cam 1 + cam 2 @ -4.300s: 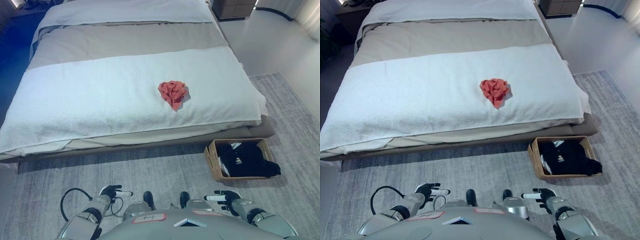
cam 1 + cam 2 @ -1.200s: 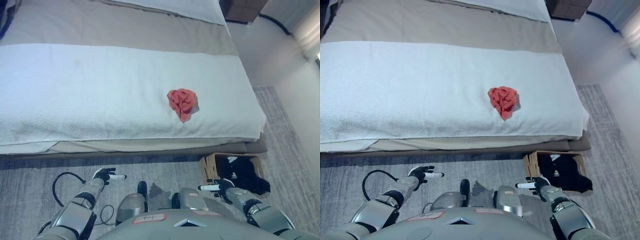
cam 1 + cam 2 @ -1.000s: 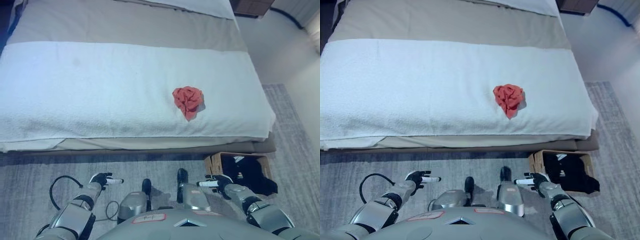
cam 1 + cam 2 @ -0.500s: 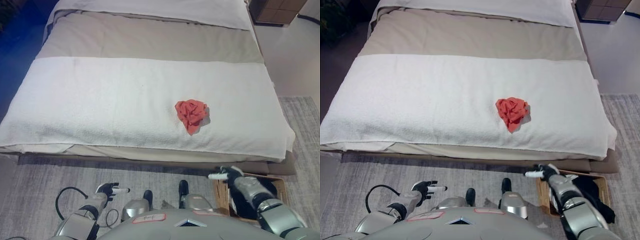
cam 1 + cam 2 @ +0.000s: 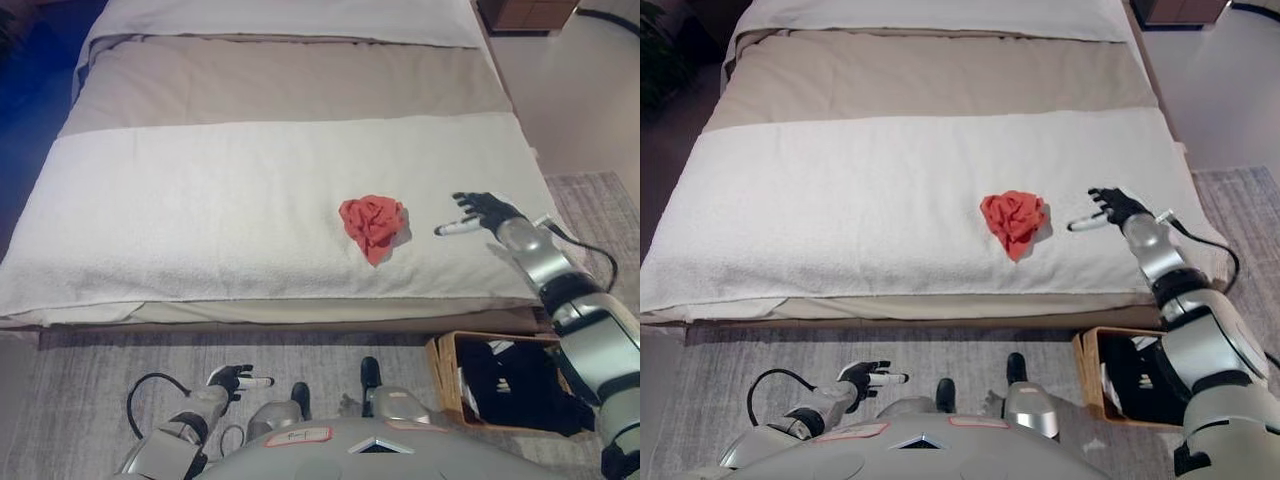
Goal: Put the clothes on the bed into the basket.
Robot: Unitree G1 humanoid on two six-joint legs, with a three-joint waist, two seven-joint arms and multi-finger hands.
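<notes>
A crumpled red cloth (image 5: 371, 222) lies on the white blanket of the bed (image 5: 200, 200), right of its middle; it also shows in the right eye view (image 5: 1013, 220). My right hand (image 5: 478, 212) is open above the blanket, a short way right of the cloth and apart from it, fingers spread. A brown basket (image 5: 440, 365) stands on the rug by the bed's near right corner with dark clothes (image 5: 510, 385) inside. My left hand (image 5: 230, 380) hangs low over the rug, open and empty.
A grey rug (image 5: 90, 390) covers the floor in front of the bed. A beige cover (image 5: 290, 85) and a flat white sheet lie on the far half of the bed. A dark nightstand (image 5: 525, 12) stands at the far right.
My right arm has lifted from beside the basket up over the bed, and the hand now hovers right of the red cloth. The camera has shifted. The left hand stays low.
</notes>
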